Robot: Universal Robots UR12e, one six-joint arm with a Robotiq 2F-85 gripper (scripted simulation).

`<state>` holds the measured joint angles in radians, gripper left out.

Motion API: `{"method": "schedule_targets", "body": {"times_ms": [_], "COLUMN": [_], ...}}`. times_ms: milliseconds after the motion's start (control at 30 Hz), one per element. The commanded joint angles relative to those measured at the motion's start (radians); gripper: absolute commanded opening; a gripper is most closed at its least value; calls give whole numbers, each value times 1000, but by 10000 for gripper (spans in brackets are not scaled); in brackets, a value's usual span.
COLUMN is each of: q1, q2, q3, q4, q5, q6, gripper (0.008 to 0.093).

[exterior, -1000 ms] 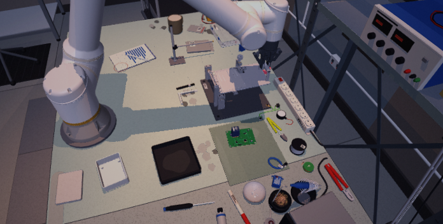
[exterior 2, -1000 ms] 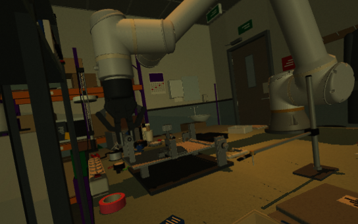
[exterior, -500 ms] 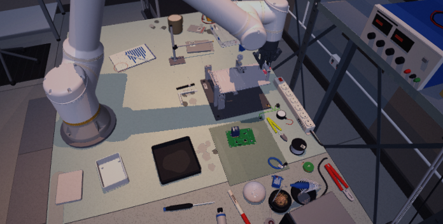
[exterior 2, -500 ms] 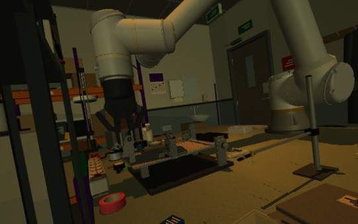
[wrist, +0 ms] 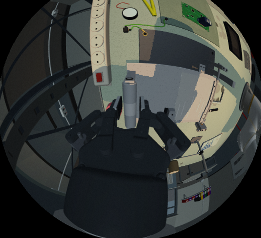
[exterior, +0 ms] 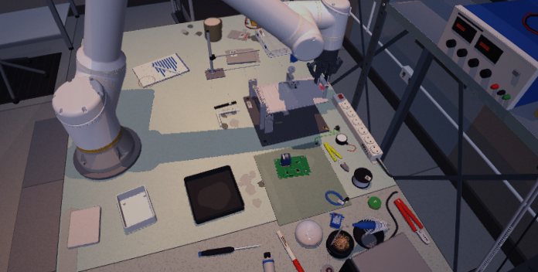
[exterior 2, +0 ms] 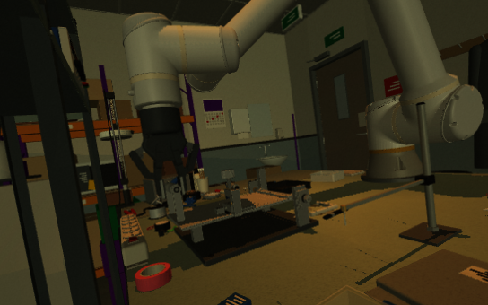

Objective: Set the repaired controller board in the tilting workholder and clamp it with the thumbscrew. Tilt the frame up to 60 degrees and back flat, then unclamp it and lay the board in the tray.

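The workholder's (exterior: 288,104) far end is partly hidden behind my wrist in the side camera; its frame lies flat on a dark base plate, and no board sits in it. A grey handle post (wrist: 130,101) at the frame's end by the power strip stands up between my fingers. The thumbscrew (exterior: 290,72) rises on the frame's far rail. The green controller board (exterior: 292,166) lies on the olive mat (exterior: 299,183) in front of the workholder. The black tray (exterior: 213,194) sits left of the mat. My gripper (wrist: 130,106) is open around the handle post and holds nothing.
The power strip (exterior: 357,125) runs along the table's right edge, close beside my gripper. A metal shelf frame (exterior: 406,85) stands just beyond that edge. Yellow pliers (exterior: 334,154), a solder spool (exterior: 362,177) and a rod stand (exterior: 211,60) lie around the workholder.
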<state>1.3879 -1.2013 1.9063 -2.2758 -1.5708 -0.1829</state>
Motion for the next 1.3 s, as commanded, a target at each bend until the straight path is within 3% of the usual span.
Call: {"method": "schedule_targets", "body": {"times_ms": [0, 500, 1033, 1133, 1267], "q1": [0, 0, 0, 0, 0], "q2": [-2, -60, -63, -63, -63], "q3": [-1, -40, -42, -42, -42], "q4": [1, 97, 103, 103, 103], "q5": [0, 0, 0, 0, 0], "q6": [0, 0, 0, 0, 0], "gripper": [380, 380, 380, 505, 520]}}
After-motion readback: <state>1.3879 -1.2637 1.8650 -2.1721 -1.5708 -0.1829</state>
